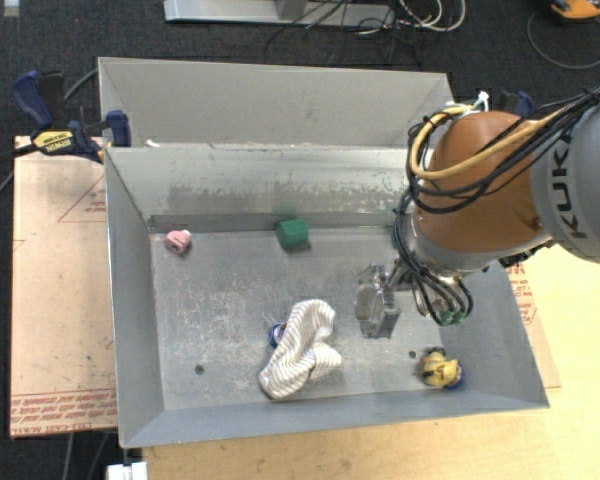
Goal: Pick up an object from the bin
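Observation:
My gripper (378, 313) hangs over the right half of the bin floor, fingers pointing down with a small gap and nothing between them. A crumpled white cloth (300, 348) lies just to its left, near the front, with a small blue thing (276, 334) peeking out at its left edge. A small yellow and blue toy (440, 370) lies to the gripper's lower right, near the front right corner.
A green block (293, 233) sits by the back wall, middle. A small pink thing (179, 241) lies in the back left corner. The arm's orange cover and cables loom over the bin's right side.

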